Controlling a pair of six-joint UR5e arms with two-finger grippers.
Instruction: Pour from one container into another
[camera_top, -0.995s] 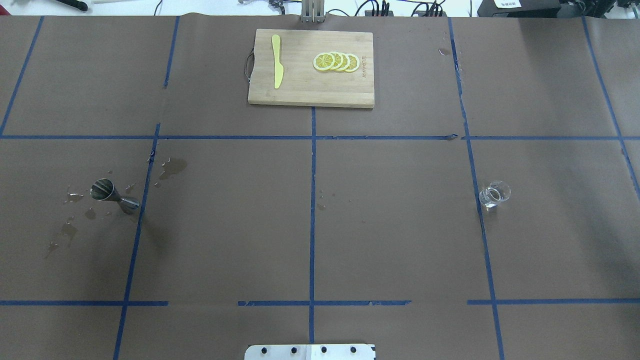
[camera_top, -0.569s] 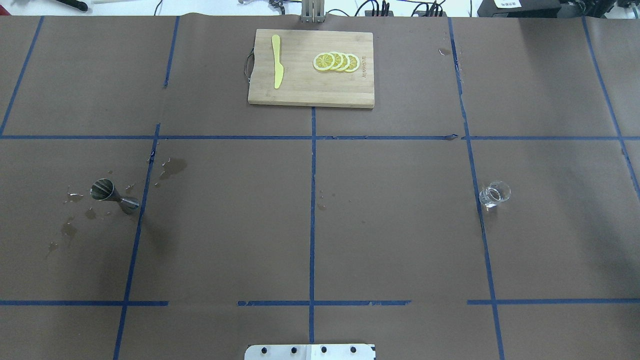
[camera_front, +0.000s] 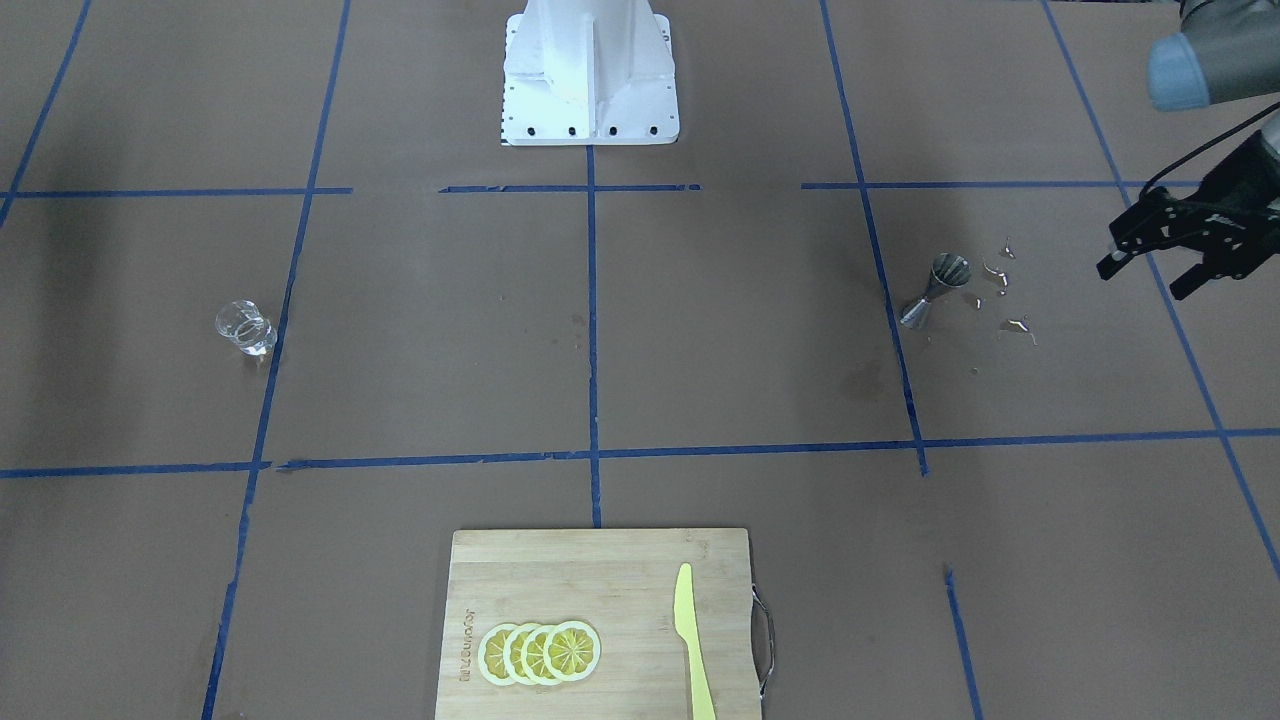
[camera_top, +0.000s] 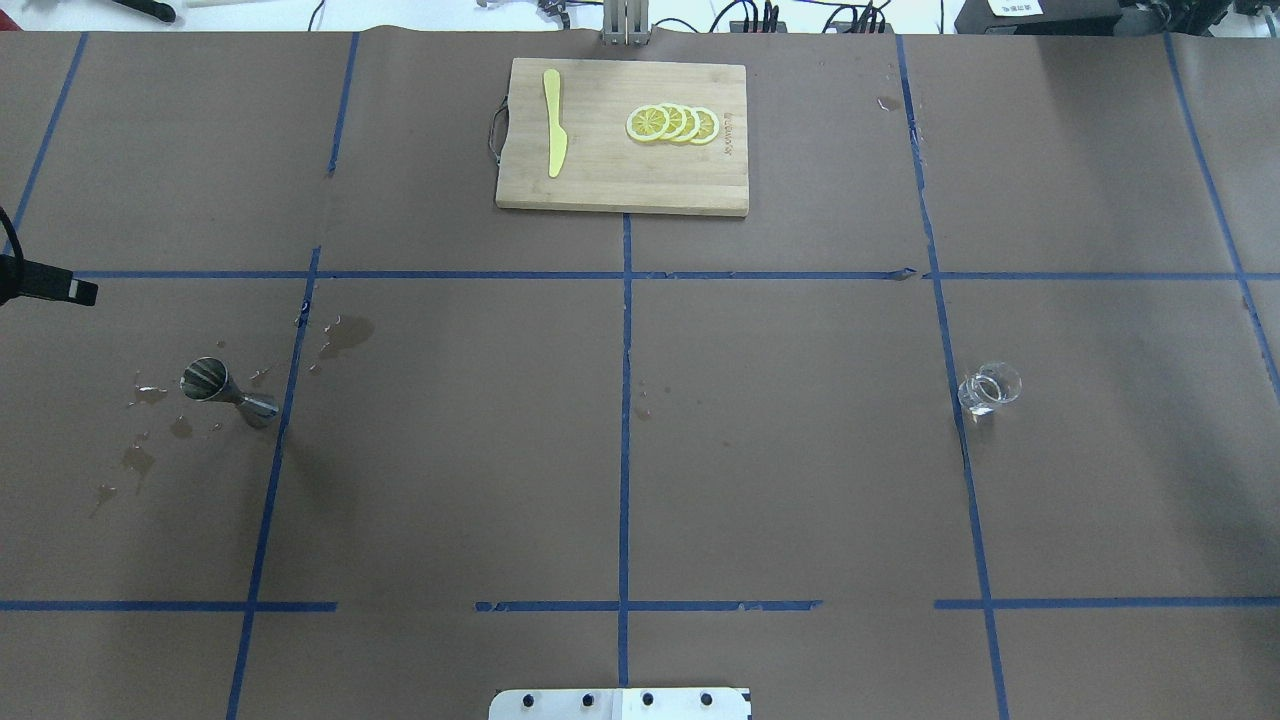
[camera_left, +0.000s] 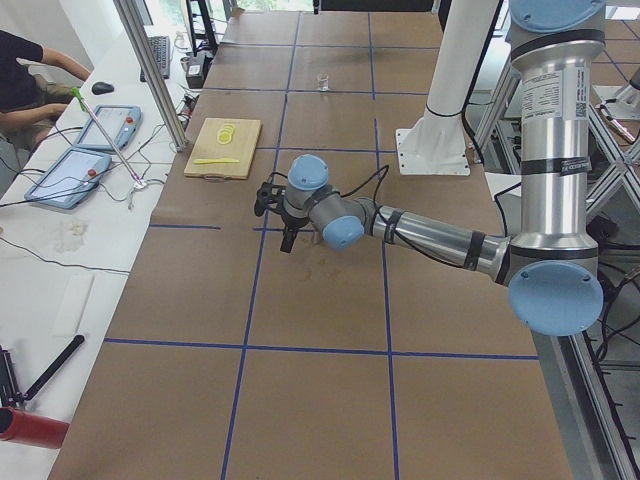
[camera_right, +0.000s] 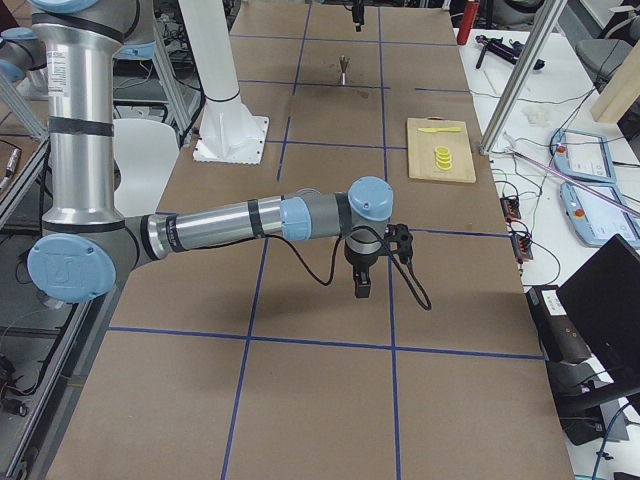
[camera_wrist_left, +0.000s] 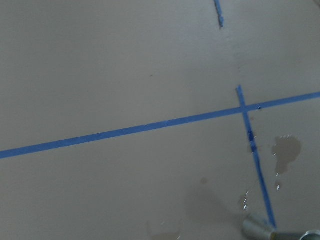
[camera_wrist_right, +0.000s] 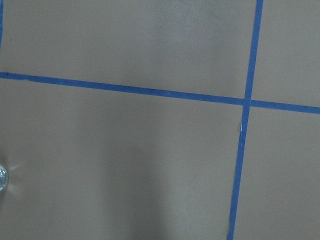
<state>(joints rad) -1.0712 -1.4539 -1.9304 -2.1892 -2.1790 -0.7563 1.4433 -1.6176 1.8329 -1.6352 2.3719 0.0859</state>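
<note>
A steel jigger (camera_top: 228, 392) stands on the desk (camera_top: 780, 450) at the robot's left, with a clear glass measuring cup (camera_top: 988, 388) well apart at the right. The left end effector (camera_front: 1143, 278) hovers near the jigger, fingers spread (the right end effector (camera_right: 360, 290) is open too). Farthest, a cutting board (camera_top: 600, 185) holds lemon slices (camera_top: 672, 124) and a yellow knife (camera_top: 553, 125).

You'll find little here to read. The board (camera_front: 620, 560) carries one short brand word burnt in along a short edge, just beside the lemon slices (camera_front: 540, 652), but the letters are too small to make out in either table view. The left arm (camera_left: 553, 95) bears a white label with fine print on its upright section, unreadable. A blue joint cap (camera_right: 70, 268) on the right arm (camera_right: 220, 225) shows a white logo, its letters unclear.
</note>
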